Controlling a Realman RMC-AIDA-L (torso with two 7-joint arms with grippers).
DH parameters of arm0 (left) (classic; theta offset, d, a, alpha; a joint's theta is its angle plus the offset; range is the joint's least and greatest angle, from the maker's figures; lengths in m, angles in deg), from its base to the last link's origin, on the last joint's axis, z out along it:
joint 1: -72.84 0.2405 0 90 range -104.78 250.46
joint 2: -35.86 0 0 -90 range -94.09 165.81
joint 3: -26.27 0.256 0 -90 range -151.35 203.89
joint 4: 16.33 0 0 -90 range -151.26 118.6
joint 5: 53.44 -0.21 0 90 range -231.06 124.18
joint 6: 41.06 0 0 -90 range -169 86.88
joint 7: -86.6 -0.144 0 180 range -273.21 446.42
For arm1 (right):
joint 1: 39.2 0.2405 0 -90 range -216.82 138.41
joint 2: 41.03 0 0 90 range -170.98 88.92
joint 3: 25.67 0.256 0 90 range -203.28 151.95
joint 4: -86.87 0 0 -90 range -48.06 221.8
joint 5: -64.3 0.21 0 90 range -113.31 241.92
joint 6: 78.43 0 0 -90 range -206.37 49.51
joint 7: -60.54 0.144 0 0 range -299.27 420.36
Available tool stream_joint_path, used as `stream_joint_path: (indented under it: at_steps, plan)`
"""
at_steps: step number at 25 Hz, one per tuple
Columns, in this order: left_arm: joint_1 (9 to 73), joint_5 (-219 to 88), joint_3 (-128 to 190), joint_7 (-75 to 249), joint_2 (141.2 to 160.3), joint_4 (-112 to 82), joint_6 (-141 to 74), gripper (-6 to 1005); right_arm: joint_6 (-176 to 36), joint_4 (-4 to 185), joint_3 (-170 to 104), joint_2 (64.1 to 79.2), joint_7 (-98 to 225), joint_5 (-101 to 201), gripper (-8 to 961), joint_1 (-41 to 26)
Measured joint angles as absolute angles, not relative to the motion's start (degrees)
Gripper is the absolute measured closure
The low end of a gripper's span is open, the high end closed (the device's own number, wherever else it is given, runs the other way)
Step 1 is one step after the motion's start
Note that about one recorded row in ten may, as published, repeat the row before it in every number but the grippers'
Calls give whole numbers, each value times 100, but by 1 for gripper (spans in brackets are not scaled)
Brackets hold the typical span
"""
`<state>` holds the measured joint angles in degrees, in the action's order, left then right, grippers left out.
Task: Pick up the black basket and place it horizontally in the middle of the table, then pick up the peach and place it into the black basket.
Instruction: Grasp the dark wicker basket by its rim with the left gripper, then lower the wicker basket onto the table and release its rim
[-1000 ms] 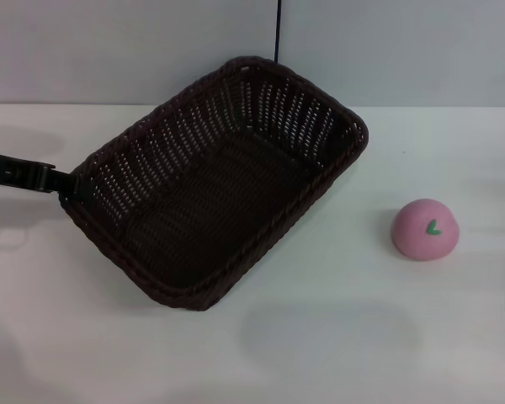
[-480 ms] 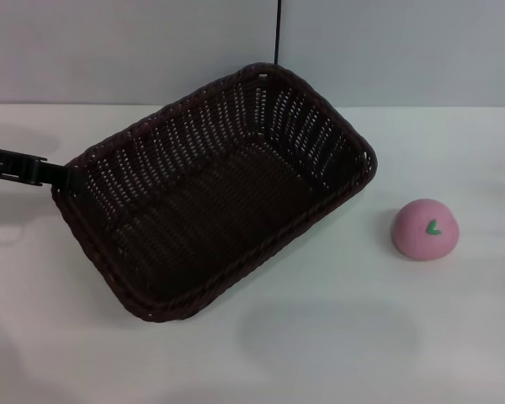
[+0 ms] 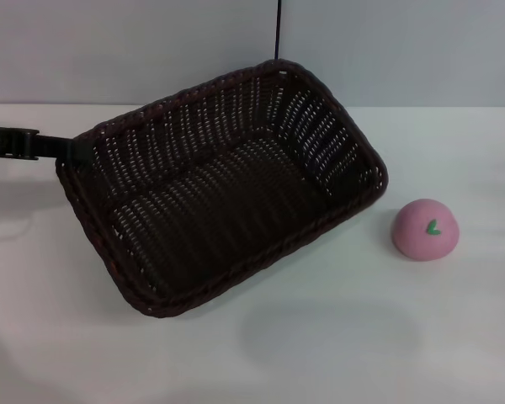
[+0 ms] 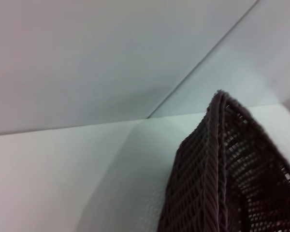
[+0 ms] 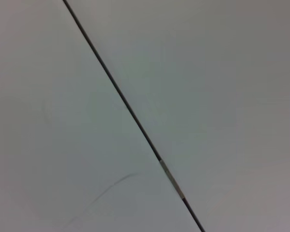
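- Left pincer [image 3: 67, 151] clamped on rim of black basket [image 3: 223, 189], basket skewed and lifted.
- Risk: corner swinging into peach [image 3: 426, 229], rolling it across table [image 3: 337, 337].
- Right pincer out of sight; opening impossible to tell.

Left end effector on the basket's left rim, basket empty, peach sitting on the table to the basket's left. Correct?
Not quite. In the head view the peach sits on the table to the right of the black basket, apart from it. The rest holds: the left end effector is at the basket's left rim, and the basket is empty.
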<state>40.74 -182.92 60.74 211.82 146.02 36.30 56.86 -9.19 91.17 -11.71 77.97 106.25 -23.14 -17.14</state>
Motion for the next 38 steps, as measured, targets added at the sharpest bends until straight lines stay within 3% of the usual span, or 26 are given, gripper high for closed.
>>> stream_joint_path:
  at_steps: [14,20,24,30,38]
  plan:
    - [4035,-17779,6072,21027,14449,3301,6005,775,-1011,9118,-1052,7788,10625,-2314,544,-1683]
    - [3844,-17666,6073,20727,14289,2603,6081,776,-1056,9118,-1046,7788,10625,-2314,544,-1659]
    - [3772,-17667,6074,20603,14287,2422,6047,775,-1067,9118,-1046,7788,10625,-2314,544,-1653]
    - [3644,-17654,6072,20280,14452,2316,5819,775,-1074,9118,-1046,7797,10625,-2314,543,-1653]
    - [3471,-17584,6115,19928,14451,2027,5901,774,-1146,9118,-1046,7797,10625,-2315,543,-1664]
